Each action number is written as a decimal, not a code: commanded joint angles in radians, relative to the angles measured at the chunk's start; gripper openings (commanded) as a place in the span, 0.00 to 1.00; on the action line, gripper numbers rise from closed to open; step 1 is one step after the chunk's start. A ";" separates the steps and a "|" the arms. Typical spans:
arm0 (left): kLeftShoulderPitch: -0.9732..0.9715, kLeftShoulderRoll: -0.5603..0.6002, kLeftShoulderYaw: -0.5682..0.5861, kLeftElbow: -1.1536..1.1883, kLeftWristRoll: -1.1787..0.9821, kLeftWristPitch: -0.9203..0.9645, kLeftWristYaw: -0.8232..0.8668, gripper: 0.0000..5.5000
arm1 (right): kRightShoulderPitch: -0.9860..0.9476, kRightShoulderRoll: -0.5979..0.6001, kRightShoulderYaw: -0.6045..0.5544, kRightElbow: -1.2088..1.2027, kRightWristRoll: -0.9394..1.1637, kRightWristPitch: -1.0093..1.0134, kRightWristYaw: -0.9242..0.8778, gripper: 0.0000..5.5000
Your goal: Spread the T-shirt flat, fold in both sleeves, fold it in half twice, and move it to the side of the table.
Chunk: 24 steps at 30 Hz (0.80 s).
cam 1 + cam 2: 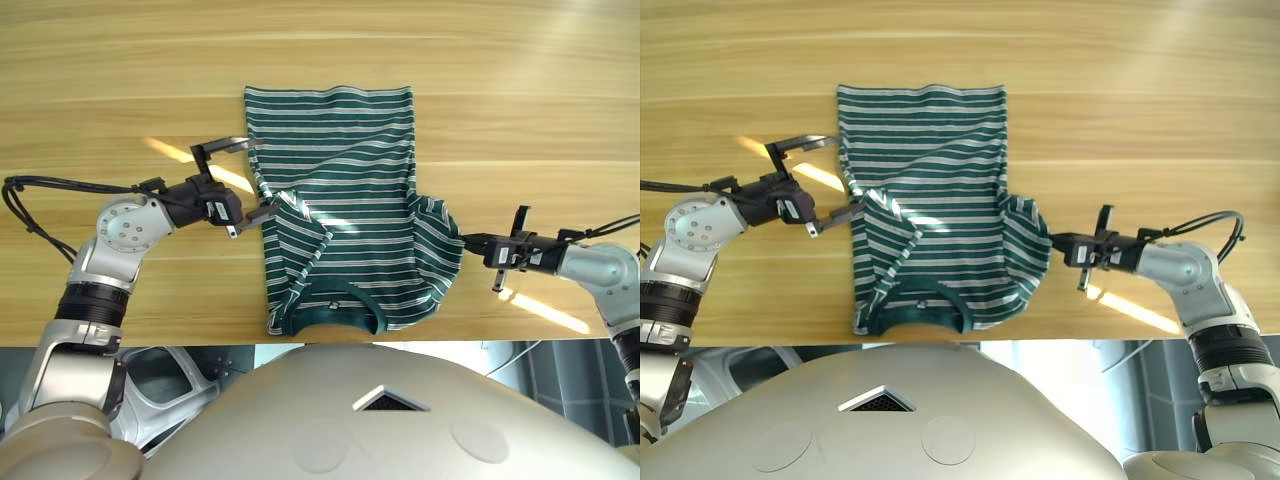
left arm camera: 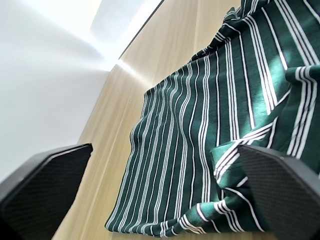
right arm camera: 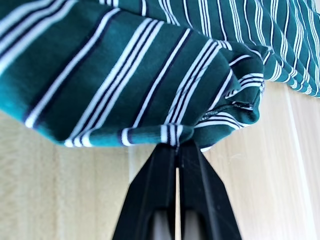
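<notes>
- Lying mid-frame in the head view, the green striped T-shirt (image 1: 340,190) sits on the wooden worktop (image 1: 520,100), with its collar near the lower edge and its hem toward the top.
- Left-side sleeve (image 1: 295,235) is folded in over the body; right-side sleeve (image 1: 440,235) is bunched at the shirt's right edge.
- Left gripper (image 1: 262,177) is at the shirt's left edge, fingers (image 2: 280,190) spread wide and holding nothing.
- Right gripper (image 1: 466,240) is at centre right, fingers clenched on the right-side sleeve's rim.
</notes>
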<state>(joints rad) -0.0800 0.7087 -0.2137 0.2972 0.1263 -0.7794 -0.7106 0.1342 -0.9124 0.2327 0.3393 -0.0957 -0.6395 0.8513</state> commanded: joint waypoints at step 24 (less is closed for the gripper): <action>-0.016 -0.017 -0.021 -0.005 0.024 0.013 0.002 0.98 | 0.046 -0.082 -0.106 -0.207 0.097 0.080 0.081 0.00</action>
<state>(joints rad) -0.0818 0.6956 -0.2266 0.2971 0.1345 -0.7773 -0.7102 0.2231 -0.9983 0.1455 0.1253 0.0064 -0.5718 0.9371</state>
